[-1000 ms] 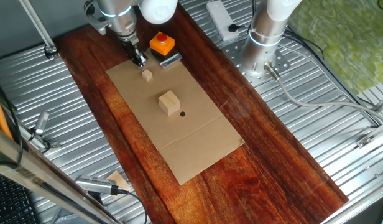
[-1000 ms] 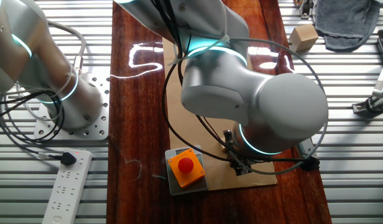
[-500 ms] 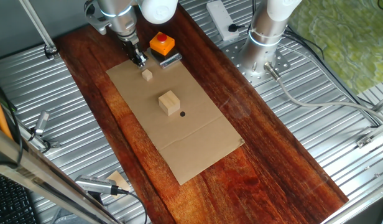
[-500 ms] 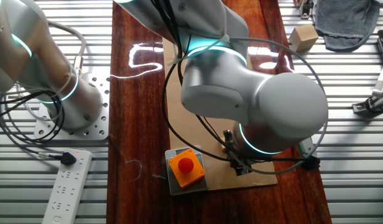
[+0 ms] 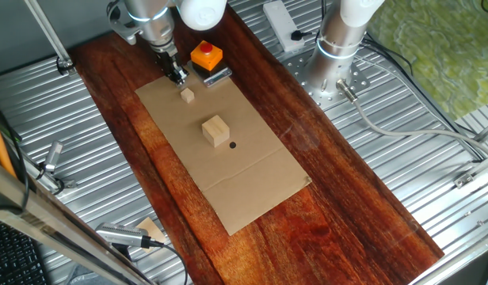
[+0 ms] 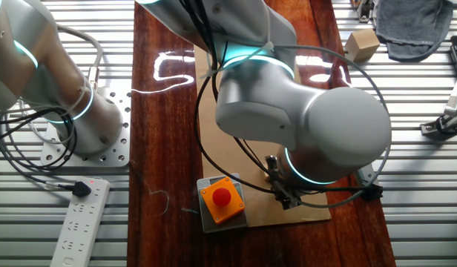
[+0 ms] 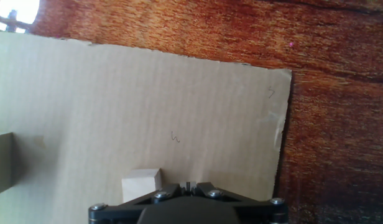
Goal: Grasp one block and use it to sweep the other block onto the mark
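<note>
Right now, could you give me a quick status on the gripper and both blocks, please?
Gripper holds nothing, beside small cube; shut. Larger block just short of the mark. Path between looks clear.

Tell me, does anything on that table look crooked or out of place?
Only mildly: the brown cardboard sheet lies skewed on the dark wooden tabletop. The small pale wooden cube and larger tan wooden block sit upright, undamaged.

Dark wooden tabletop (image 5: 323, 198) carries a brown cardboard sheet (image 5: 252, 178). An orange button box (image 5: 206, 55) sits just beside the sheet's far end.

Small cube (image 5: 188, 96), tan block (image 5: 215, 131) beside dot (image 5: 232, 145).
</note>
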Robot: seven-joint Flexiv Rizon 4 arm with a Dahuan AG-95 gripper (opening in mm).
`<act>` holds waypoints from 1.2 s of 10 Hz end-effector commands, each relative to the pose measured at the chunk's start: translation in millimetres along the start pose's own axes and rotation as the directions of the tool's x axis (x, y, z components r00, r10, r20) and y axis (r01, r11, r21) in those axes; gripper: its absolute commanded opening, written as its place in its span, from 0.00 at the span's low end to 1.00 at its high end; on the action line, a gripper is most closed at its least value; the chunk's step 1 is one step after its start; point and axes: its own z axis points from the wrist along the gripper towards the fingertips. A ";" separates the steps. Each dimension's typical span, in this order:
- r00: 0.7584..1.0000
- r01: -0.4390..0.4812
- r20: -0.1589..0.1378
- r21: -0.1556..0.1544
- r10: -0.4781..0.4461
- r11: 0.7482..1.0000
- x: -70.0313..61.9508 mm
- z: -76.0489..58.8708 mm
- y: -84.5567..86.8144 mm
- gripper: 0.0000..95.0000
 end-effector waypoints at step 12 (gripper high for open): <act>0.997 -0.082 0.003 -0.020 0.082 0.996 0.1 5.6 30.2 0.00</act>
